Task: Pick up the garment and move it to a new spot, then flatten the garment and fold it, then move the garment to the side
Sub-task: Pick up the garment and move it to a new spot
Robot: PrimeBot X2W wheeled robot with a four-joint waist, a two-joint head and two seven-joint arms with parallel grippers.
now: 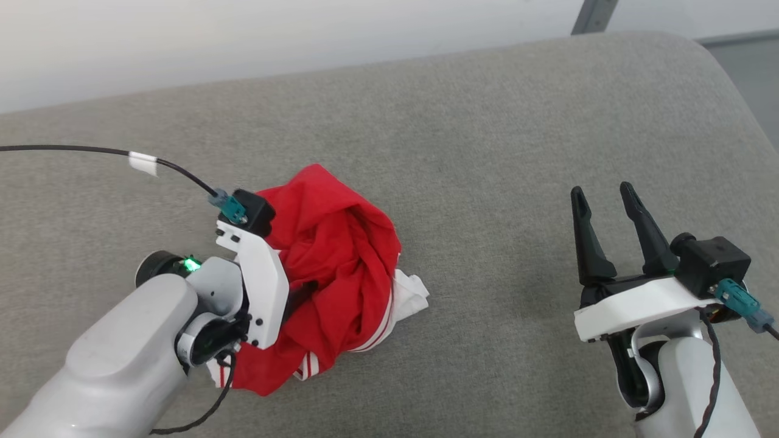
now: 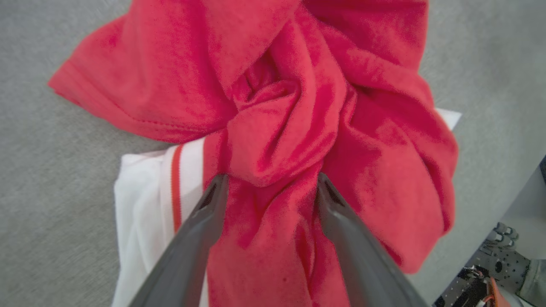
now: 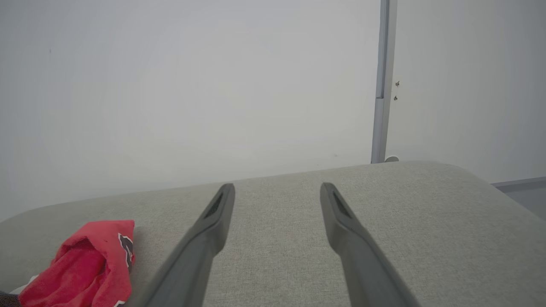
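Note:
The garment (image 1: 341, 255) is a red shirt lying in a crumpled heap on the grey padded surface (image 1: 487, 152), left of centre, with white sleeve cloth and striped trim poking out at its near right side. My left gripper (image 1: 302, 293) reaches over the heap from the near left, its fingers open over the cloth. In the left wrist view, the left gripper (image 2: 271, 181) stands open, its two fingers wide apart with a thick fold of the garment (image 2: 277, 128) bulging between them. My right gripper (image 1: 602, 190) is open and empty, well right of the heap. In the right wrist view, my right gripper (image 3: 277, 187) has the garment (image 3: 85, 260) at lower left.
The padded surface curves down at its far edge and right end (image 1: 718, 91), with a pale wall behind (image 1: 243, 42). A black cable (image 1: 91, 149) runs from the left wrist camera off to the left. A grey post (image 3: 379, 85) stands against the wall.

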